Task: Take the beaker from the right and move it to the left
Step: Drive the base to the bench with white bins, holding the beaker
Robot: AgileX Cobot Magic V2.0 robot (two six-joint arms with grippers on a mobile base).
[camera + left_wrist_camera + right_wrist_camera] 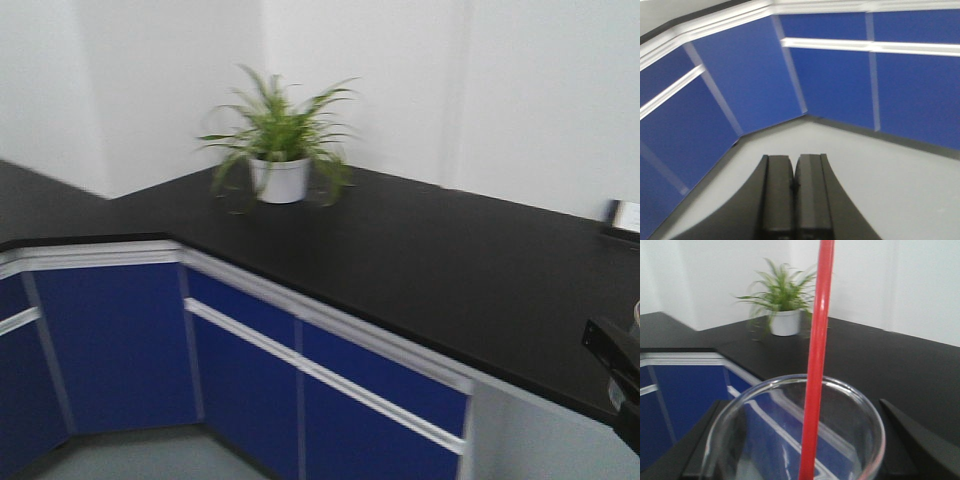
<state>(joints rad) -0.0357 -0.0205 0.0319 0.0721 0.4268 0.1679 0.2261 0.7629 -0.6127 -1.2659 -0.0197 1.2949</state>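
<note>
The beaker (752,437) fills the bottom of the right wrist view, base cut off, raised in front of the table (880,360) edge. The red spoon (817,365) stands in it, both ends out of frame. The right pincer (802,407) grips it, one finger on each side, contact points hidden. The left pincer (794,185) is fully closed and empty, above the floor (890,190) before the blue cabinets (840,85). The potted plant (280,150) is blurred.

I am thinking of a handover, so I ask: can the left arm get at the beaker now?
Probably not yet. The left gripper has its jaws closed and points at the floor and the blue cabinet fronts, while the beaker sits between the jaws of the right gripper.
</note>
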